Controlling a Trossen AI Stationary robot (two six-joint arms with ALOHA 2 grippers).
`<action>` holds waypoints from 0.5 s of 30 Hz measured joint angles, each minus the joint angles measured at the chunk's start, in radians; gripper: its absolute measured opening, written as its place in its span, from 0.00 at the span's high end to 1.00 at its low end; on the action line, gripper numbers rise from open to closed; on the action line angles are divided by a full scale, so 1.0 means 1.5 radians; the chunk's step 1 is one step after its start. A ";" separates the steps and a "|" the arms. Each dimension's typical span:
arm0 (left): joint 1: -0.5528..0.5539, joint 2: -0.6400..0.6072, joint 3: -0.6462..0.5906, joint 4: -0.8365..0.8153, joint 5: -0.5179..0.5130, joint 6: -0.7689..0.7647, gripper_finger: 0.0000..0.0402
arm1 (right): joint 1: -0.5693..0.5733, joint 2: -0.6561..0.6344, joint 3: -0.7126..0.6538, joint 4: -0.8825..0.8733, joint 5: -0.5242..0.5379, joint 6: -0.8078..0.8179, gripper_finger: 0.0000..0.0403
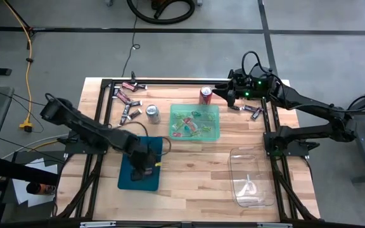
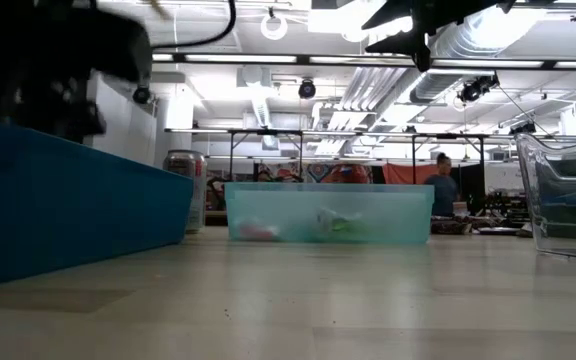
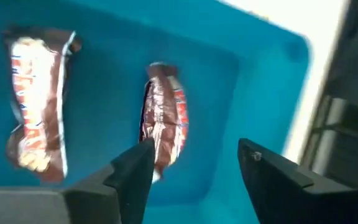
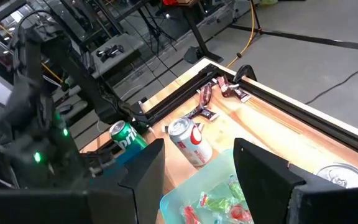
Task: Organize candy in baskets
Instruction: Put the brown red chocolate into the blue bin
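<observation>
A: Fingers point(image 3: 132, 180) of my left gripper point(image 3: 194, 180) stand spread, nothing between them, right over a dark mini bar point(image 3: 165, 121) lying in the teal basket point(image 1: 140, 166), lower left of the high view. Second bar point(image 3: 36, 102) lies beside it.

B: Risk?

A: Bar sits close to one finger, so pulling up crooked could drag it out, I'd guess.

B: Other arm?

A: My right gripper point(image 4: 197, 177) hangs released and empty at upper right, near loose candy point(image 1: 248, 111). Soda cans point(image 1: 152, 114) crowd the green basket point(image 1: 196, 121); a low sweep could topple one.
</observation>
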 joint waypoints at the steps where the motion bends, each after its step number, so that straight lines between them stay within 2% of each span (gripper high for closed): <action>1: 0.012 -0.019 0.008 -0.018 0.012 0.012 0.45 | 0.000 0.000 0.000 0.000 0.000 0.000 0.54; 4: 0.058 -0.080 0.039 -0.056 0.014 0.046 0.43 | 0.000 0.000 0.000 0.000 0.000 0.000 0.54; 6: 0.104 -0.122 0.070 -0.070 -0.022 0.077 0.43 | 0.000 0.000 0.000 0.000 0.000 0.000 0.54; 12: 0.296 -0.195 0.182 -0.074 -0.274 0.174 0.43 | 0.000 0.000 0.000 0.000 0.000 0.003 0.54; 15: 0.420 -0.195 0.206 -0.080 -0.318 0.210 0.43 | 0.000 0.000 0.000 0.000 0.001 0.018 0.54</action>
